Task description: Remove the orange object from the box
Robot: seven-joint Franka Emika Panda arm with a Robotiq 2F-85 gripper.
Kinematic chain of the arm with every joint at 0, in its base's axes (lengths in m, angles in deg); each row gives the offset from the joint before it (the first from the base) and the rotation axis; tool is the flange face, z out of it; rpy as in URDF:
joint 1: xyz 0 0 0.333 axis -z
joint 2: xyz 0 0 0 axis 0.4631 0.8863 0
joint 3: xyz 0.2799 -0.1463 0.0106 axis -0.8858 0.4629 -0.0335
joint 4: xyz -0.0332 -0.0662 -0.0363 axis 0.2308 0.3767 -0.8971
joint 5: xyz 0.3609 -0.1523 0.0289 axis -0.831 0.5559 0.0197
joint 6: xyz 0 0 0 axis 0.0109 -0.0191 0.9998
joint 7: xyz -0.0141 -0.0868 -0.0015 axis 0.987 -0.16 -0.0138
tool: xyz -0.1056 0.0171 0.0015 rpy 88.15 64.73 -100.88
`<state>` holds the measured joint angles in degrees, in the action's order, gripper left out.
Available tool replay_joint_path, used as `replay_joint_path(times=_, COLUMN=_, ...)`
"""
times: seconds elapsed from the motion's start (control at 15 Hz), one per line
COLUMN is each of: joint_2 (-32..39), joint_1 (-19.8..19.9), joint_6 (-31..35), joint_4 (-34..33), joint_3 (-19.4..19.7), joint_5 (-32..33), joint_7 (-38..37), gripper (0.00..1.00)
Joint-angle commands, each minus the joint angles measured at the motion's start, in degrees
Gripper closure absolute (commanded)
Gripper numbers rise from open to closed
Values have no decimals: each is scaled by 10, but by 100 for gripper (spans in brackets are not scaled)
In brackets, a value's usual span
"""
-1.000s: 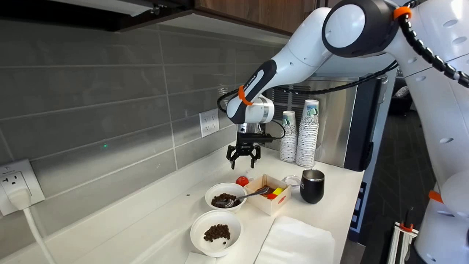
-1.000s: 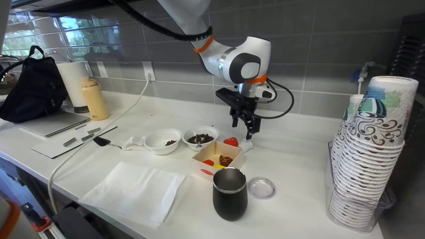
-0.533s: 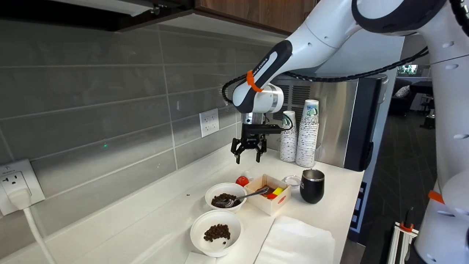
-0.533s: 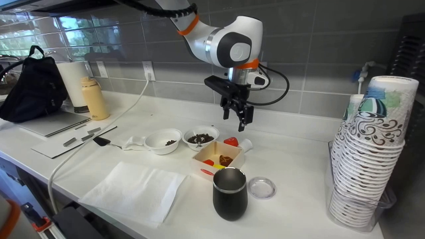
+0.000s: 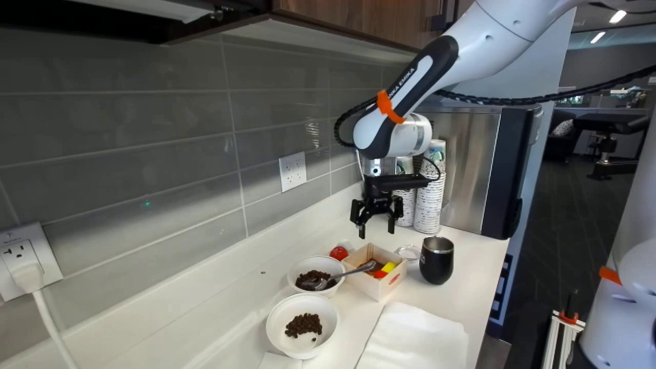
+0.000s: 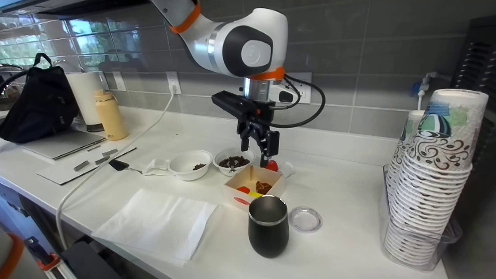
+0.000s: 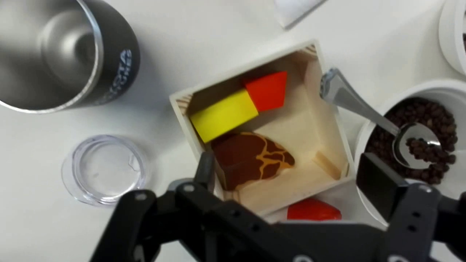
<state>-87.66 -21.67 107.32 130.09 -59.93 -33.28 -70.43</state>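
Note:
The box (image 7: 295, 125) is a pale wooden tray on the counter, seen also in both exterior views (image 5: 363, 283) (image 6: 234, 194). In it an orange-red block (image 7: 268, 91) lies end to end with a yellow block (image 7: 225, 115), beside a brown piece with orange veins (image 7: 251, 156). The orange-red block also shows in both exterior views (image 5: 379, 274) (image 6: 243, 189). A rounded red thing (image 7: 313, 210) sits outside the box, on its wall side (image 5: 339, 253) (image 6: 272, 166). My gripper (image 7: 290, 171) is open and empty, pointing down above the box's wall-side edge (image 5: 376, 231) (image 6: 255, 155).
A black tumbler (image 6: 268, 232) and a clear lid (image 6: 305, 219) stand by the box. Two white bowls hold dark pellets; a spoon (image 7: 358, 103) in one (image 5: 341, 264) reaches over the box's rim. White napkins (image 6: 159, 224), stacked cups (image 6: 430, 186) and the tiled wall are near.
The gripper has moved away from the wall toward the box, rising a little. It has stayed open. The box and its contents have not moved.

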Motion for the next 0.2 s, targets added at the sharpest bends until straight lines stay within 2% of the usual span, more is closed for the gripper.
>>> replay_joint_path(times=0.0, joint_2=-93, joint_1=-3, joint_6=-5, joint_4=87, joint_3=2, joint_5=37, joint_7=-26, gripper=0)
replay_joint_path(times=0.13, joint_2=-114, joint_1=0, joint_6=-6, joint_4=108, joint_3=1, joint_5=48, joint_7=-33, gripper=0)
